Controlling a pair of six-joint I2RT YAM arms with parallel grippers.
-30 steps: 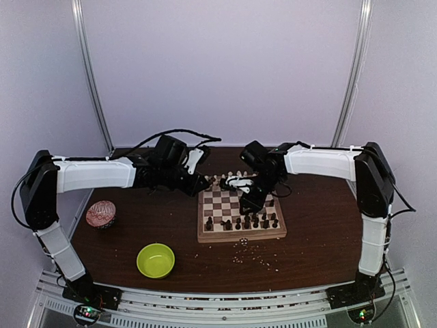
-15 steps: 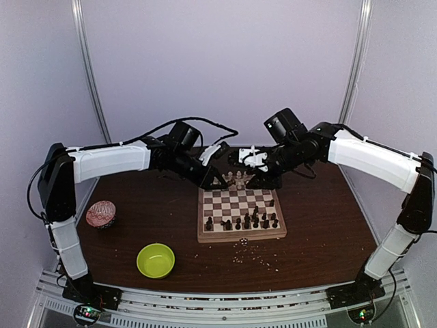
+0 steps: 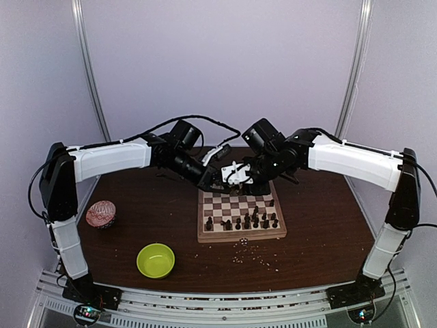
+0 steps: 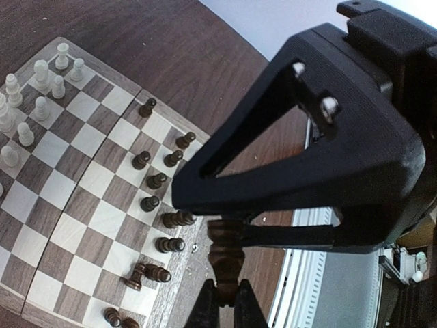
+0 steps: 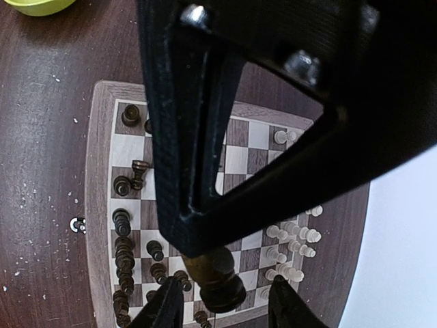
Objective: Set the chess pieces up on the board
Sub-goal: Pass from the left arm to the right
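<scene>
Chess piece (image 4: 225, 254), dark brown, is pinched by left tool (image 4: 225, 309); right tool (image 5: 225, 304) stands open around it, above the board (image 3: 239, 237).

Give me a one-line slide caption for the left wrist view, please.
Left gripper pinches a dark chess piece above the board, right gripper close beside it.

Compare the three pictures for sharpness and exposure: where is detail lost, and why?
Top external: evenly lit but soft, so the pieces are small blobs. Left wrist: board sharp; the left gripper, shut on a dark piece, is a near-black mass with little surface detail. Right wrist: the left gripper is dark and fills much of the frame; the lower right corner is blown white.
</scene>
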